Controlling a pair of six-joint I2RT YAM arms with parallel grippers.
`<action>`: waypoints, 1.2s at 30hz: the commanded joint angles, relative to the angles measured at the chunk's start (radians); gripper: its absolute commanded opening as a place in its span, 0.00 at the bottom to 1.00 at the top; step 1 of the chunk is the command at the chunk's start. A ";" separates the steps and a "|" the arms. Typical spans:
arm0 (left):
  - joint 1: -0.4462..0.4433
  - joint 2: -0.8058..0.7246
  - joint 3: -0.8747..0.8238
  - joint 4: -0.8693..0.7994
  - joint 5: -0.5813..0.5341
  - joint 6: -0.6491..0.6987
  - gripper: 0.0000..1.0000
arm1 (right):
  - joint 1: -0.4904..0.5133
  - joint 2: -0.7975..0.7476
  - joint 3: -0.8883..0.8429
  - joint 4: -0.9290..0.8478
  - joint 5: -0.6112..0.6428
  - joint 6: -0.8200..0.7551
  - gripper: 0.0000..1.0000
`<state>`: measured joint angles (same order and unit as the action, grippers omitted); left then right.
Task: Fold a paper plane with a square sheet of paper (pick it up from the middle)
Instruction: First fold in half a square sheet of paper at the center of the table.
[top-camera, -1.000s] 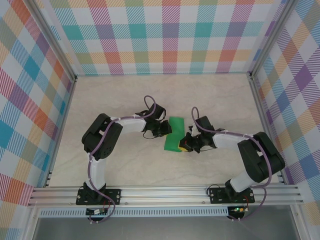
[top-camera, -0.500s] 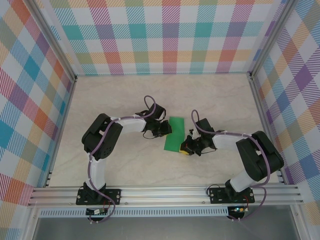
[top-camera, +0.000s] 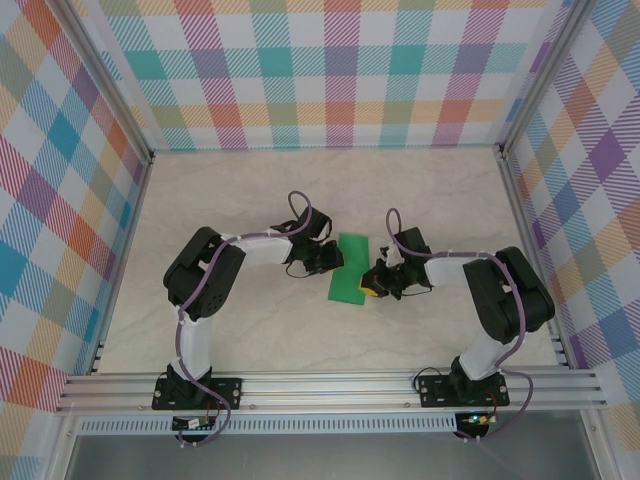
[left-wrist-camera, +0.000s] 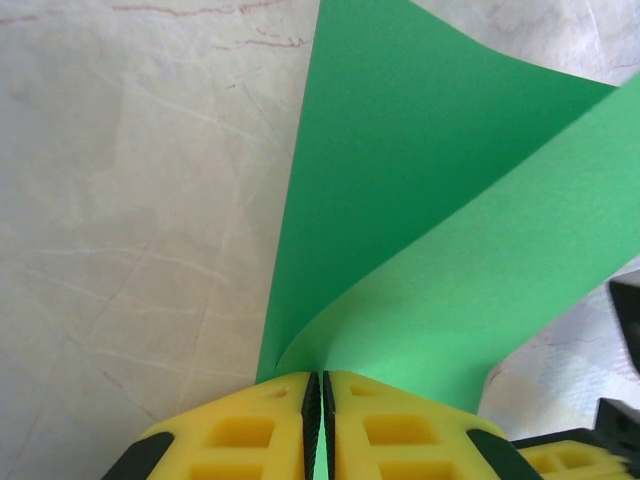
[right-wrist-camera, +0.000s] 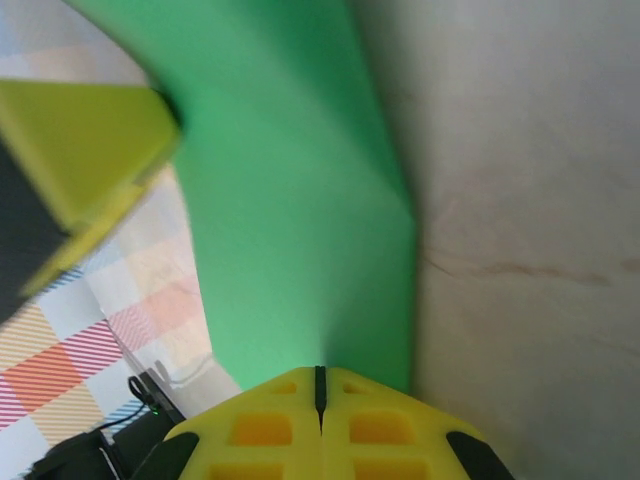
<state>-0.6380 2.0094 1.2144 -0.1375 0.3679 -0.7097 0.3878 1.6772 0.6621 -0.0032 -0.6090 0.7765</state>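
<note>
Left gripper (left-wrist-camera: 322, 395): yellow pads pressed together, with a sliver of green showing in the seam, so it is pinching the near edge of the square sheet of paper (left-wrist-camera: 420, 200). Right gripper (right-wrist-camera: 320, 390): pads fully closed where the sheet's edge runs down to them, judged to be pressing along it.

The sheet lies between the two grippers at mid-table (left-wrist-camera: 130, 200), part flat and part curled over itself in a soft, uncreased bend.

Handling assessment: the paper looks very light and limp, holds no shape until creased, and is likely to tear or crumple if pulled. It is best held at opposite edges near their middles, with the sheet kept taut but not stretched.
</note>
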 joint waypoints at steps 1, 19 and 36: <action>0.013 0.020 -0.024 -0.095 -0.034 0.021 0.14 | 0.005 0.031 -0.018 -0.040 0.029 -0.063 0.00; 0.013 0.020 -0.019 -0.127 -0.046 0.040 0.13 | -0.081 0.111 0.186 -0.031 -0.051 -0.107 0.00; 0.013 0.017 -0.018 -0.132 -0.058 0.045 0.13 | -0.108 0.150 0.321 -0.108 -0.058 -0.151 0.00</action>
<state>-0.6380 2.0094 1.2152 -0.1467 0.3656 -0.6868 0.2924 1.8362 0.9455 -0.1028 -0.6388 0.6525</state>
